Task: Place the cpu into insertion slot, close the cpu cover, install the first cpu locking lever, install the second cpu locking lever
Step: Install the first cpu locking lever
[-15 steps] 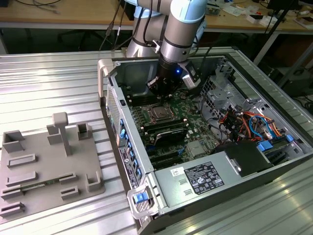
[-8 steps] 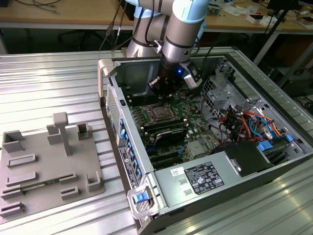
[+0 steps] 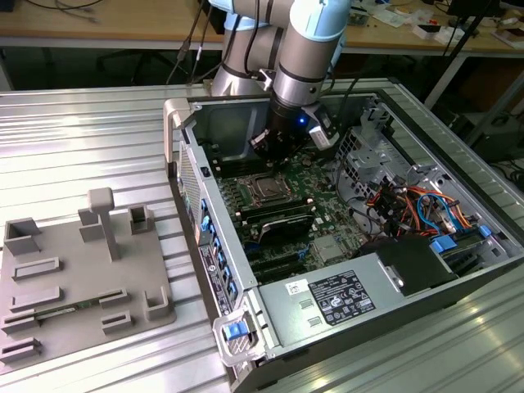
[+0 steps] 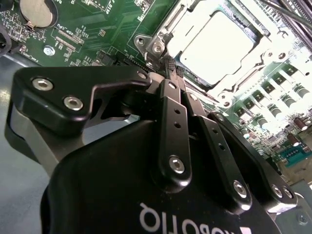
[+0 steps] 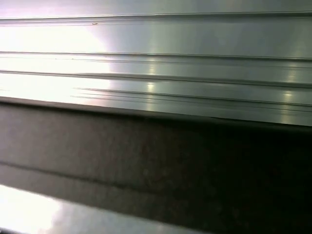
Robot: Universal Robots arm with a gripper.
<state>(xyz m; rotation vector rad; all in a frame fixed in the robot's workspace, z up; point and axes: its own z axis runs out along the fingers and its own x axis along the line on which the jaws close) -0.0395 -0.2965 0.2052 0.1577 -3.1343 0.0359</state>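
Poised at the corner of the dark square silver-rimmed insertion slot, black metal fingers pinched shut (nothing visibly held). Small dull-silver square cpu seated beneath thin silvery window-frame cover. Best to bear down slowly, clear of the chip.

The cpu (bright silver top) lies flat in the insertion slot, just beyond the gripper; the silvery cpu cover frames it, lowered.

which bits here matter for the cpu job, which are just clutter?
Job: chip, cover frame, gripper.
Lying about: grey tray, power supply, coin battery, coloured cables.
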